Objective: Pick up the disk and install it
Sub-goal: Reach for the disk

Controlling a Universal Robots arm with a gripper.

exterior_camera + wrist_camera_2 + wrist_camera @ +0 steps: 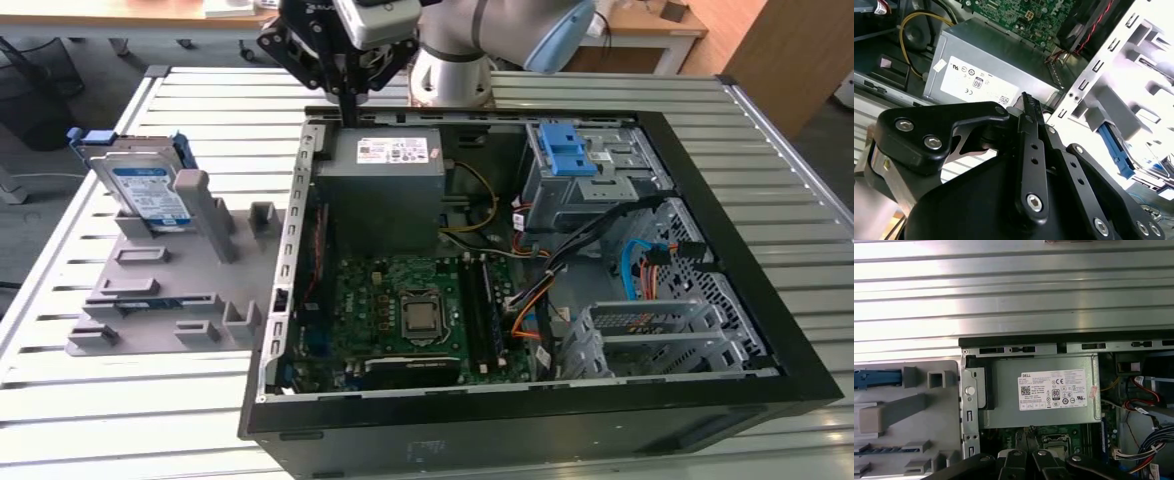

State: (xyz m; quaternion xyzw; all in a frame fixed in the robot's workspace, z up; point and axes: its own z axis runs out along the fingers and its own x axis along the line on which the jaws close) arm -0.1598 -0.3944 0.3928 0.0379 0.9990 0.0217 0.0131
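One disk (144,192), one grey fixture (147,290), one open computer case (747,392), one power-supply box (387,200)

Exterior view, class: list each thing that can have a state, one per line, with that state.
disk: upright in the grey holder, ungrasped.
gripper: shut, empty, over the power supply.
computer case: lying on its side, open, no cover.
power supply: mounted inside the case.
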